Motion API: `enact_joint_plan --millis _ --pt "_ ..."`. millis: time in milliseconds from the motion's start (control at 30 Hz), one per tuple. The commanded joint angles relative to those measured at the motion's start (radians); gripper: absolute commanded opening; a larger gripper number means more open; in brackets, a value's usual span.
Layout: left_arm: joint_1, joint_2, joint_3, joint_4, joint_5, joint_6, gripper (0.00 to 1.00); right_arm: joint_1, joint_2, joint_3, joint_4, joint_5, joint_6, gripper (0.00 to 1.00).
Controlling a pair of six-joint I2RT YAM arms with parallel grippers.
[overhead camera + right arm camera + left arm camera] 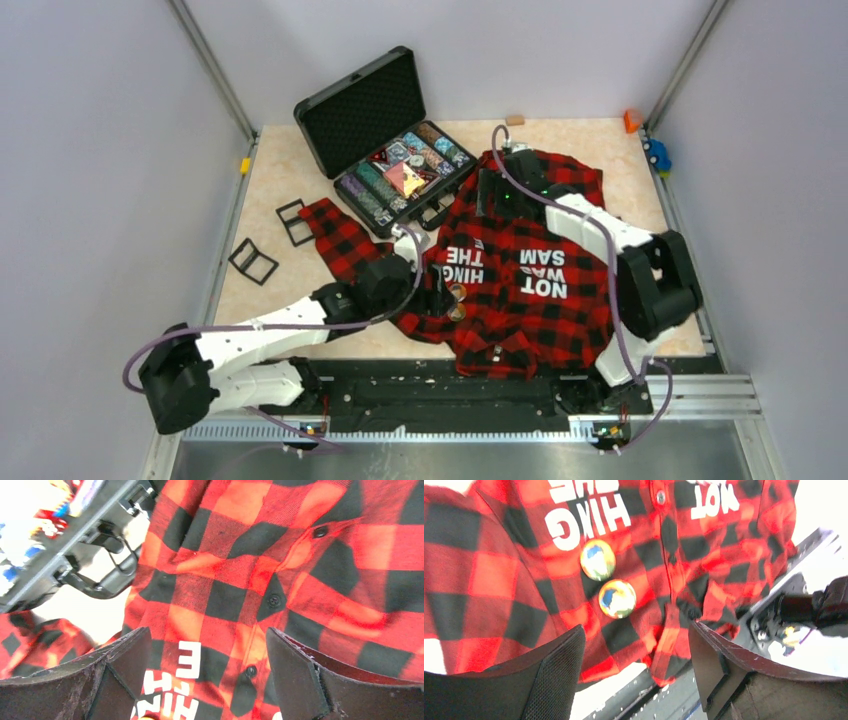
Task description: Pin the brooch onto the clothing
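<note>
The red-and-black checked shirt [530, 290] with white lettering lies spread on the table. Two round, multicoloured brooches [457, 292] sit on it just below the lettering, one [597, 559] above the other [617, 598] in the left wrist view. My left gripper [437, 290] hovers beside them at the shirt's left part; it [636, 645] is open and empty. My right gripper [492, 192] is over the shirt's far part near the button placket; it [210, 650] is open and empty above the cloth [260, 580].
An open black case [385, 140] with stacks of poker chips stands at the back left, touching the shirt's sleeve. Two black frames [253, 262] [293, 222] lie at the left. A small wooden block [515, 120], an orange piece [631, 121] and a blue toy [656, 155] are at the back.
</note>
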Motion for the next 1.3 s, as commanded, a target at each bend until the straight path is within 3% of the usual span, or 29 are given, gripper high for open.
enact_joint_plan --millis 0,300,433,733,1033,1267 --pt "0.101 -0.041 0.082 -0.077 -0.026 0.059 0.79 -0.011 -0.191 -0.036 -0.054 0.069 -0.042 0.87" --pt "0.532 -0.039 0.176 -0.172 0.100 0.182 0.81 -0.122 -0.565 -0.273 -0.052 0.090 -0.010 0.92" --pt "0.672 -0.060 0.267 -0.237 0.096 0.213 0.81 -0.160 -0.719 -0.314 -0.084 0.142 -0.037 0.92" --pt "0.687 -0.197 0.471 -0.393 -0.190 0.360 0.82 -0.160 -1.046 -0.494 0.080 0.290 -0.172 0.93" --pt "0.687 -0.440 0.207 -0.234 -0.201 0.461 0.86 -0.159 -1.217 -0.689 0.208 0.308 -0.192 0.93" --pt "0.687 -0.452 0.206 -0.234 -0.210 0.471 0.91 -0.159 -1.212 -0.687 0.196 0.309 -0.194 0.93"
